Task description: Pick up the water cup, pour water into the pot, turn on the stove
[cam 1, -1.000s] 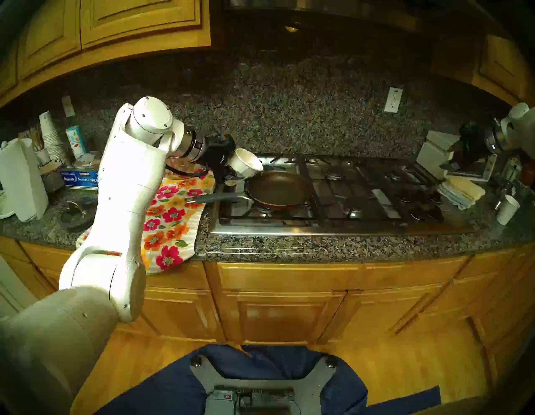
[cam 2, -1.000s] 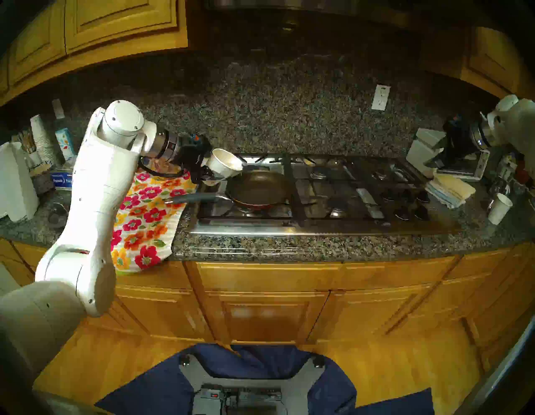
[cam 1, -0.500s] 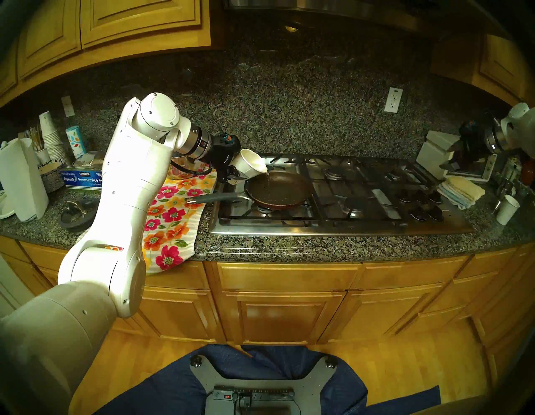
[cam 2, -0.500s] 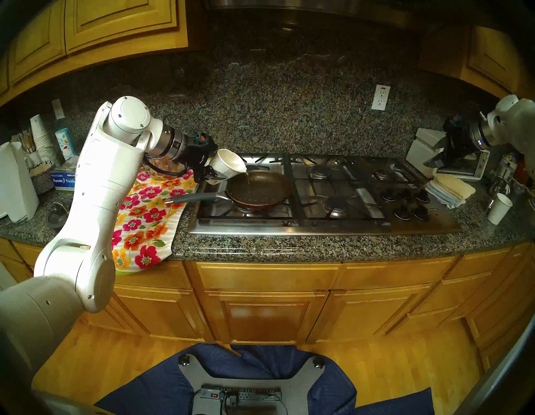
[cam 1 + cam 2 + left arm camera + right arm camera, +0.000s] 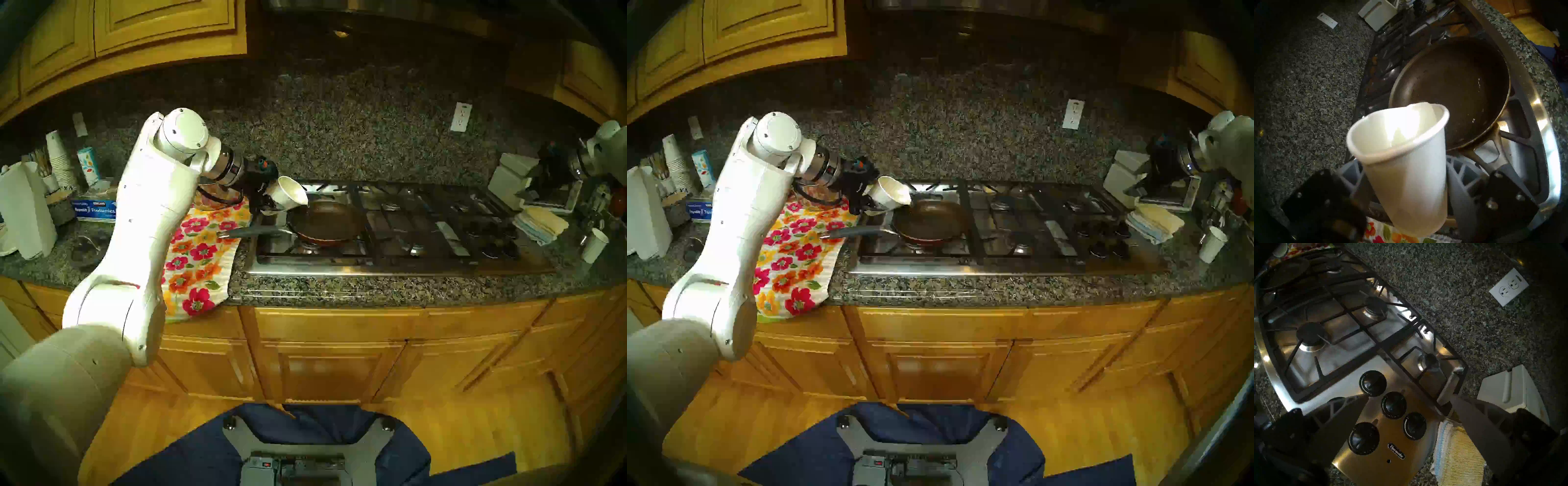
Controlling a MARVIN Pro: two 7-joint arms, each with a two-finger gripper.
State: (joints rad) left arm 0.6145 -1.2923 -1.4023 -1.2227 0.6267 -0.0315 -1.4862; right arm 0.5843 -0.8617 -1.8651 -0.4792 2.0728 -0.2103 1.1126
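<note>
Left gripper (image 5: 1405,195): I clamp the white paper cup (image 5: 1403,162), tilted.
Cup rim: at frying pan's (image 5: 1457,81) 10 o'clock edge.
Right gripper (image 5: 1407,416): spread wide above stove knobs (image 5: 1393,405).

My work surface is a speckled granite countertop (image 5: 390,288). The stove (image 5: 400,268) is set into it and serves as my landmark. The pot (image 5: 325,220) rests on the grate at the stove's left end. Left of the stove, a floral towel (image 5: 200,251) lies flat, draping over the counter's front edge. Farther left lies a blue foil box (image 5: 96,208). Right of the stove lies a folded stack of cloths (image 5: 541,224), with a white paper cup (image 5: 594,245) standing beyond it.
</note>
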